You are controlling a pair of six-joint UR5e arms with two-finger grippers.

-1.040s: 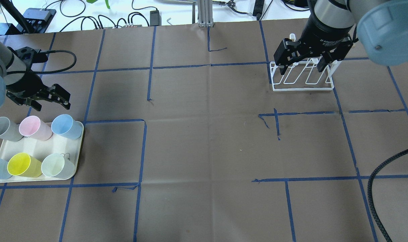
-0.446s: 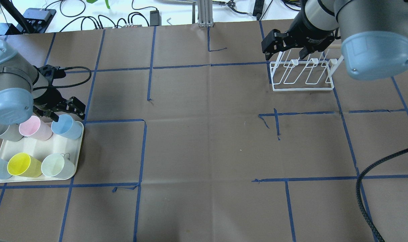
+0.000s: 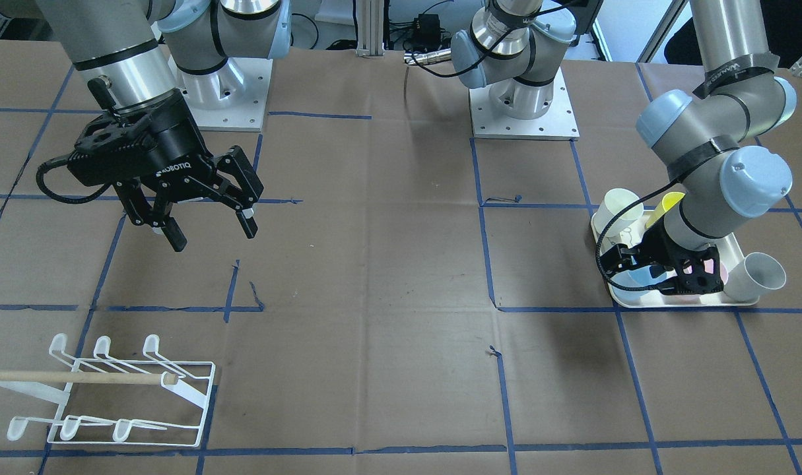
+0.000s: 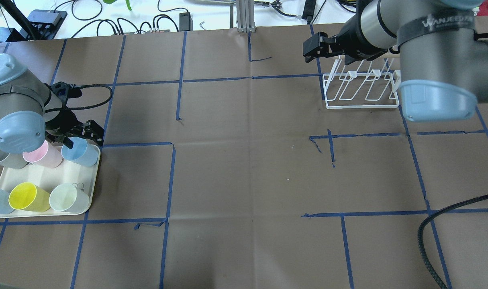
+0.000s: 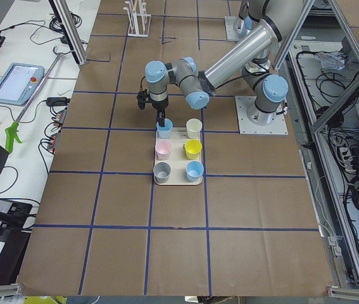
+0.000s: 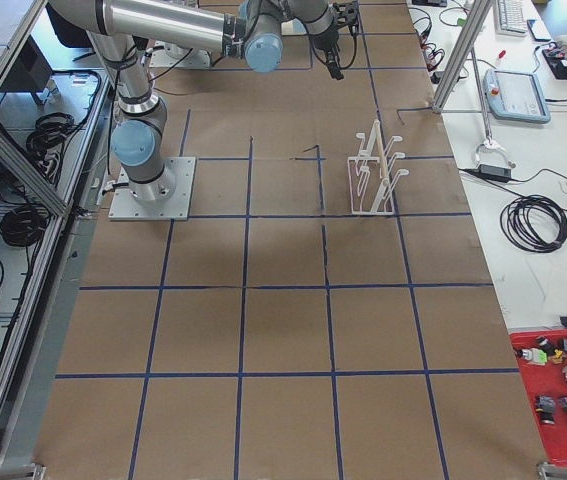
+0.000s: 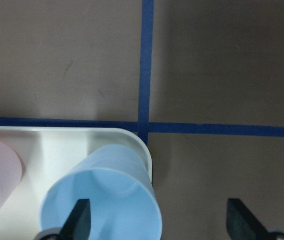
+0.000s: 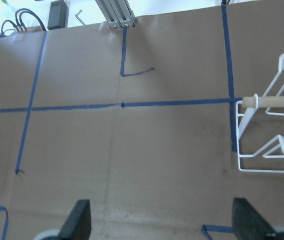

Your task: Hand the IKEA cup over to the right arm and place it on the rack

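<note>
Left fingers (image 7: pixel 80 220) spread: one inside pale-blue plastic cup (image 7: pixel 101 185) at cream tray (image 7: pixel 56 145) corner, other outside it. Right fingers (image 8: pixel 79 222) spread, empty; white wire rack (image 3: pixel 77 377) off to one side.

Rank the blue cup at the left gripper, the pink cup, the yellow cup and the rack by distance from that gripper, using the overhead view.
1. Blue cup, right at the left gripper, one finger inside its rim.
2. Pink cup, beside it on the tray.
3. Yellow cup, in the tray's other row.
4. Rack, far off on the right side.
</note>
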